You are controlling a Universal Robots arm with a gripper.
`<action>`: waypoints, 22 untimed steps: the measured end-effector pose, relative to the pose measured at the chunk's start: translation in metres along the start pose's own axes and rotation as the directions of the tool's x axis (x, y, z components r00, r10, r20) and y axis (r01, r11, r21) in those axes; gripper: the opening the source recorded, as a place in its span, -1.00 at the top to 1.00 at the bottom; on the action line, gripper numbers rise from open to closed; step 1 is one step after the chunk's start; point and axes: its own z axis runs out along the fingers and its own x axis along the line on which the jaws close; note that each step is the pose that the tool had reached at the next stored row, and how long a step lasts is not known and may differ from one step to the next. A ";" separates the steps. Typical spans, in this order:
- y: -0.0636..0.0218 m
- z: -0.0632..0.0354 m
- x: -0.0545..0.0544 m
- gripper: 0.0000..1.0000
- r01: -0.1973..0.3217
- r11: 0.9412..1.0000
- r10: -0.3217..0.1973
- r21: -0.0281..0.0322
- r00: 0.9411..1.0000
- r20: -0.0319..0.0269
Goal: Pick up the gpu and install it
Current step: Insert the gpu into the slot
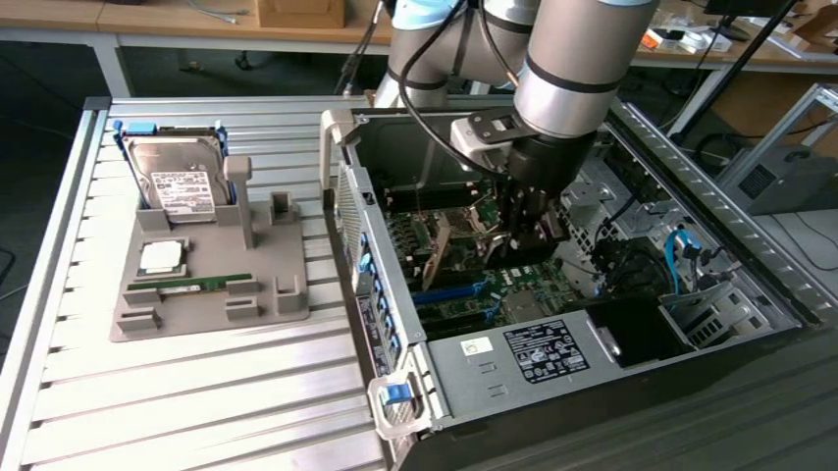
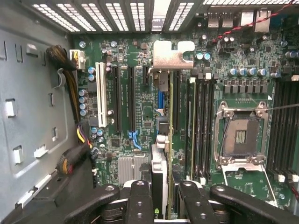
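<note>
Inside the open computer case (image 1: 733, 245), the pincer (image 2: 161, 196) grips the gpu (image 2: 163, 116) edge-on above the motherboard (image 2: 140, 93), a light, stiff, fragile card best held by its edges.

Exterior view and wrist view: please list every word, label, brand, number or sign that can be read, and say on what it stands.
No text can be read in either view.
White label on the hard drive: print too small to read.
Black label on the computer case: white print, blurred.
Small white sticker beside it: unreadable.
Motherboard in the wrist view: markings too small to read.
</note>
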 end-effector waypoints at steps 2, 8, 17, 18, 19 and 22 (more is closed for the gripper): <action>0.0037 0.0004 0.000 0.47 0.000 1.000 0.000 0.000 1.000 0.000; 0.0136 0.0038 0.000 0.47 0.001 1.000 -0.001 0.000 1.000 -0.011; 0.0221 0.0134 0.000 0.47 0.002 1.000 -0.002 0.000 1.000 -0.016; 0.0229 0.0143 0.000 0.47 0.002 1.000 -0.002 0.000 1.000 -0.016; 0.0240 0.0153 0.000 0.47 0.002 1.000 -0.002 0.000 1.000 -0.016; 0.0276 0.0173 0.000 0.47 0.000 1.000 0.000 0.000 1.000 -0.016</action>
